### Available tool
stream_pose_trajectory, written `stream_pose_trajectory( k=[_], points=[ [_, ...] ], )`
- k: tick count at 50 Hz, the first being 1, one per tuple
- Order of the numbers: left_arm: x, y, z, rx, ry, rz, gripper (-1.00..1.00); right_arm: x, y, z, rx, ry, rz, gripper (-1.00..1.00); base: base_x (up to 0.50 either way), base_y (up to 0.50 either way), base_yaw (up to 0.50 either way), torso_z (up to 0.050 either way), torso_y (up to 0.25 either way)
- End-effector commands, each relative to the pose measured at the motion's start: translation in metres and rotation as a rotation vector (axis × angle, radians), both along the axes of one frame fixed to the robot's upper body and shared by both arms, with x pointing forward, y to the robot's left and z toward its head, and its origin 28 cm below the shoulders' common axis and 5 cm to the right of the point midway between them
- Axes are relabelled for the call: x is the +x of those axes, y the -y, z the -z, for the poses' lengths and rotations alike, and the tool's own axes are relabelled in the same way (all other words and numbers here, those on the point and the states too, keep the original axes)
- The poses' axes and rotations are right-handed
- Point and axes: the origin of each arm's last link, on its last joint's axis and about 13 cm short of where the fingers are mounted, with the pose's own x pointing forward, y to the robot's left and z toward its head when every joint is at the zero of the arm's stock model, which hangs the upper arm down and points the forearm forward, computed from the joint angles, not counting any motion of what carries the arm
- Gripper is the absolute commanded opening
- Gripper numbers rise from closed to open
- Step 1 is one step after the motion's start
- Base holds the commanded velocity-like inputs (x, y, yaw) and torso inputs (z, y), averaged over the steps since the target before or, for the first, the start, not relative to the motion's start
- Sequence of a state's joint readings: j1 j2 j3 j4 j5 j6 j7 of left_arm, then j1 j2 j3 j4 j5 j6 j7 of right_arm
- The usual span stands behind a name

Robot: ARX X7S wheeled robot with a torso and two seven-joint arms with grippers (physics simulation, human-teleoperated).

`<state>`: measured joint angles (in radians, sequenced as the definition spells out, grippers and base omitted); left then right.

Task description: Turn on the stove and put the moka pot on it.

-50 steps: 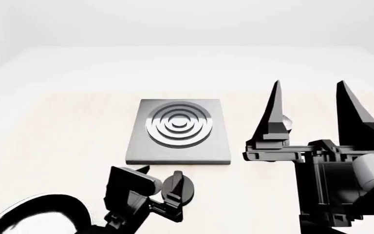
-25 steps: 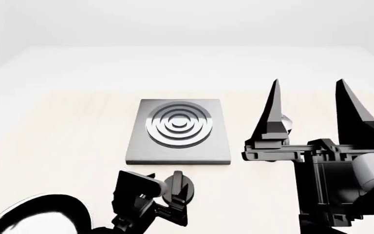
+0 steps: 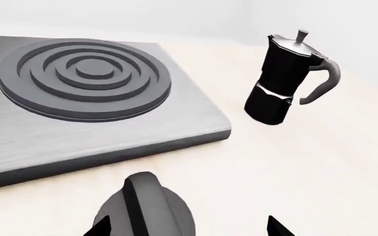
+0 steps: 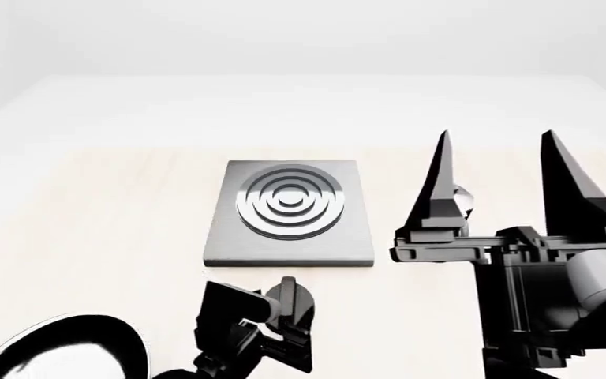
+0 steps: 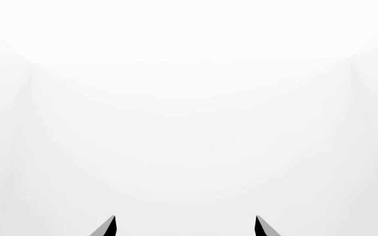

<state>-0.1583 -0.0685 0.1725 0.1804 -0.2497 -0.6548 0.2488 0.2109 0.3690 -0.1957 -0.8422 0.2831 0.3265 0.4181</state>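
Stove (image 4: pixel 290 213) sits flat on the pale table (image 4: pixel 92 205), a grey square slab with raised burner rings at its middle. Its separate black knob (image 4: pixel 293 304) lies on the table just in front of the slab's near edge, apart from it. In the left wrist view the knob (image 3: pixel 146 209) fills the space between the two fingertips (image 3: pixel 274 227), which stand either side of it with a gap on the one side that shows clearly; the left claw (image 4: pixel 282 347) is released around the knob, and whether any finger touches it cannot be told.

The pot (image 3: pixel 287 78) stands upright on the table beside the stove, off the slab and well clear of the rings, its handle turned away from the stove. In the head view only a sliver of it (image 4: pixel 463 196) shows behind the right claw's near finger.

The right claw (image 4: pixel 498 178) is raised above the table to the right of the stove, fingers pointing away from the robot and spread wide, holding nothing. Its wrist view shows only the two tips (image 5: pixel 110 227) against blank white.

A black pan (image 4: pixel 61 351) sits at the near left corner
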Motion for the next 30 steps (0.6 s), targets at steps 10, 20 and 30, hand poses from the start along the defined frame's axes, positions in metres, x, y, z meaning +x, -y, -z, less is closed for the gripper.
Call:
stream_pose_trajectory(
  k=[10,20,30],
  points=[
    [0.002,0.003,0.009,0.009,-0.043,-0.012,1.00,0.001,-0.001,0.005,0.000,-0.007,-0.004,1.00,0.00,0.00,0.00,0.000,0.000],
    [0.004,0.003,0.012,0.021,-0.060,-0.011,1.00,0.001,-0.001,0.004,-0.001,-0.008,-0.006,1.00,0.00,0.00,0.00,0.000,0.000],
    [0.006,0.005,0.015,0.026,-0.071,-0.002,1.00,-0.001,-0.002,0.001,-0.002,-0.003,-0.008,1.00,0.00,0.00,0.00,0.000,0.000]
  ],
)
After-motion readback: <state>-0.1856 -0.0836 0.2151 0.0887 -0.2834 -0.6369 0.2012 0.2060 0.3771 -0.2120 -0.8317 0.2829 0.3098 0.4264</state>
